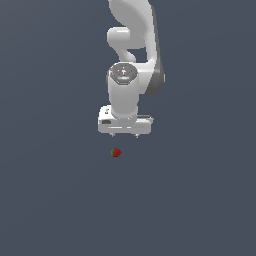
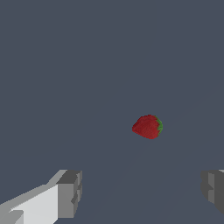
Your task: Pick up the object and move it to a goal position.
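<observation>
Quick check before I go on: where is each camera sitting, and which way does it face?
Exterior view: off the arm, looking at the white arm, its end effector and the strawberry on the grey floor.
Wrist view: on the wrist, looking past two spread fingertips at the floor.
Both show the strawberry, not gripped.

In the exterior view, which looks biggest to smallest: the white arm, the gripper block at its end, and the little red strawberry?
1. The white arm, largest by far.
2. The gripper, a wide block at its end.
3. The strawberry, tiny by comparison, lying apart from the gripper.
</observation>
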`<state>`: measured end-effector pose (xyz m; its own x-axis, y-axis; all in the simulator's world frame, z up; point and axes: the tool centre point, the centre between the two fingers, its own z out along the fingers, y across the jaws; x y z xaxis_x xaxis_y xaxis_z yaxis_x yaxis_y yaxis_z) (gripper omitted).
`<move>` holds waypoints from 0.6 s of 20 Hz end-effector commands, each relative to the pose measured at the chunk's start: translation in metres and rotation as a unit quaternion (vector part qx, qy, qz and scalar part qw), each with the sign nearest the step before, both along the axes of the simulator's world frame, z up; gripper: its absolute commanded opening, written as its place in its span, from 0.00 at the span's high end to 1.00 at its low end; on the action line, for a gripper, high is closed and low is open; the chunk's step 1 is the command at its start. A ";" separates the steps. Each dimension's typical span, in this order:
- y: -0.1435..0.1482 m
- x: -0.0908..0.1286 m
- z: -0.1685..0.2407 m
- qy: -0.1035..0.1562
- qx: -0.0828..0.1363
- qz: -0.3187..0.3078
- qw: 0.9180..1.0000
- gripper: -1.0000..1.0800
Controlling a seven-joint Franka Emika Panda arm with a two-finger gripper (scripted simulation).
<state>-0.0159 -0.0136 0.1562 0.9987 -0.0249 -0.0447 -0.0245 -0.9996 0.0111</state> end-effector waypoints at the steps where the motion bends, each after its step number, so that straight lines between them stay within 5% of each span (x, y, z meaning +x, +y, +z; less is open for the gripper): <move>1: 0.000 0.000 0.000 0.000 0.000 0.000 1.000 0.04; 12: 0.004 0.002 0.013 -0.002 -0.010 0.028 1.000 0.04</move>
